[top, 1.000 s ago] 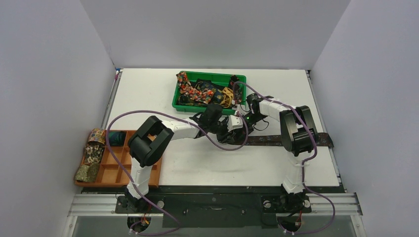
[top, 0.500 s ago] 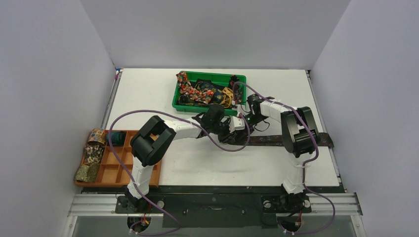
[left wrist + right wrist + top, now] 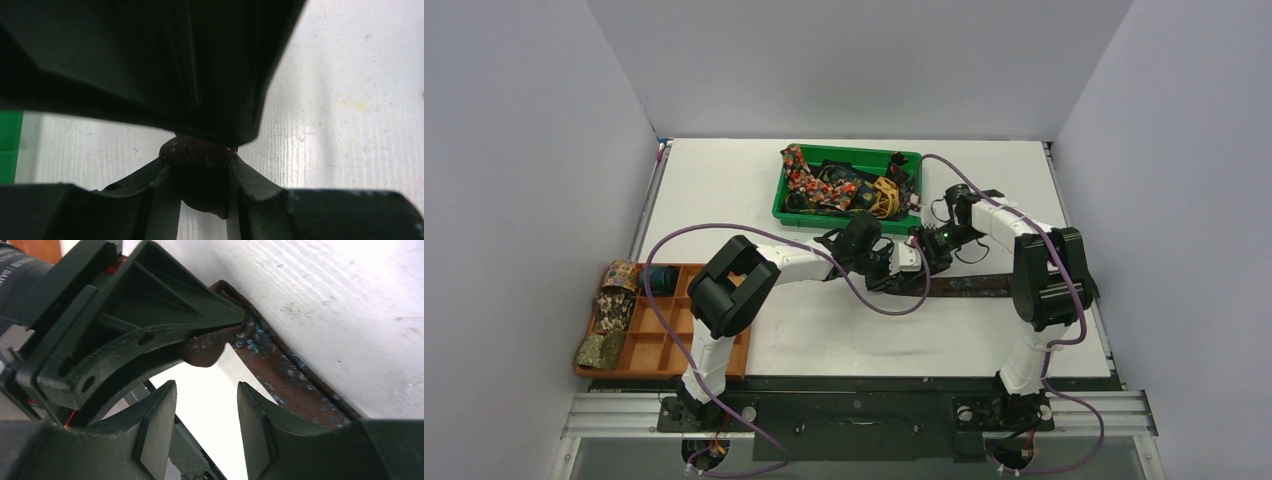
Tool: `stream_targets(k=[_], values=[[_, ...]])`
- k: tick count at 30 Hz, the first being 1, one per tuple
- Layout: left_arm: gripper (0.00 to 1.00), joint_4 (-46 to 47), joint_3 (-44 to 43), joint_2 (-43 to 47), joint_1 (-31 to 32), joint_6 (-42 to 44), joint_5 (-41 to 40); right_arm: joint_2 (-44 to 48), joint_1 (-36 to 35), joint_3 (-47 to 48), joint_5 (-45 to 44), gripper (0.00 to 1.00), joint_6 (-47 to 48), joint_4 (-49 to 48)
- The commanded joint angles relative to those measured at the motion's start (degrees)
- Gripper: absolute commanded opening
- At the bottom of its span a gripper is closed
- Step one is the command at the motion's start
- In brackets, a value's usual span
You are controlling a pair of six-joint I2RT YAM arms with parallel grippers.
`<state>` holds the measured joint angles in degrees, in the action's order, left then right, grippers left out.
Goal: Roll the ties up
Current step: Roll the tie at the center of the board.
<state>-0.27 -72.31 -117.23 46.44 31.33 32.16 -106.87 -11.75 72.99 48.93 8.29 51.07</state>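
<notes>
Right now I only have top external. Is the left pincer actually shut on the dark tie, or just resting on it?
Observer: Shut. Left wrist shows the left pincer clamped on a bunched end of the brown tie.
Operator: Right pincer holding it too?
Observer: No. In right wrist the right pincer is open and empty, and the tie's gripped end sits just ahead of it.
Operator: Rest of the tie?
Observer: Right wrist shows it lying along the white table, with blue flecks on the fabric.
</notes>
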Motion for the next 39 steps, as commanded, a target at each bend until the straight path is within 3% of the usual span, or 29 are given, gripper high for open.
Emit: stream_targets(k=[1, 8, 10, 11, 13, 18, 24, 27, 30, 31, 36, 39], values=[[0.25, -11.7, 1.3, -2.9, 0.4, 1.4, -1.8, -1.2, -1.7, 2.4, 4.1, 0.45, 0.0, 0.6], [0.25, -12.0, 1.5, -2.6, 0.4, 2.0, -1.6, -3.5, -2.8, 2.8, 4.8, 0.45, -3.9, -4.4], [0.25, -12.0, 1.5, -2.6, 0.4, 1.8, -1.5, -4.0, -2.9, 2.6, 5.1, 0.40, -4.4, -5.3], [0.25, -12.1, 1.6, -2.7, 0.4, 1.9, -1.4, -4.2, -3.0, 2.6, 5.0, 0.31, -4.4, -5.7], [0.25, -12.2, 1.7, -2.6, 0.4, 2.2, -1.2, -4.9, -2.9, 2.5, 5.1, 0.25, -4.7, -6.0], [0.25, -12.5, 1.9, -2.6, 0.5, 2.5, -1.0, -4.0, -1.7, 1.7, 8.7, 0.31, -6.0, -7.2], [0.26, -12.0, 1.7, -2.7, 0.5, 1.8, -0.7, -4.0, -1.8, -0.1, 8.3, 0.30, -8.3, -11.1], [0.27, -11.9, 1.7, -2.6, 0.4, 1.7, -0.5, -4.8, -2.0, -0.8, 5.4, 0.21, -8.0, -11.1], [0.29, -11.7, 2.2, -2.4, 0.4, 1.6, -0.4, -5.6, -1.7, -1.2, 0.6, 0.02, -6.7, -9.7], [0.30, -11.6, 2.3, -2.3, 0.3, 1.6, -0.4, -6.0, -1.7, -1.2, -0.3, 0.00, -6.2, -9.4], [0.36, -11.3, 2.5, -1.8, -0.1, 1.4, -0.5, -6.0, -0.9, -2.4, -6.0, 0.00, -5.5, -8.6], [0.46, -10.9, 1.8, -1.5, -0.5, 1.2, -0.4, -6.2, -0.4, -2.5, -8.2, 0.00, -5.5, -8.6]])
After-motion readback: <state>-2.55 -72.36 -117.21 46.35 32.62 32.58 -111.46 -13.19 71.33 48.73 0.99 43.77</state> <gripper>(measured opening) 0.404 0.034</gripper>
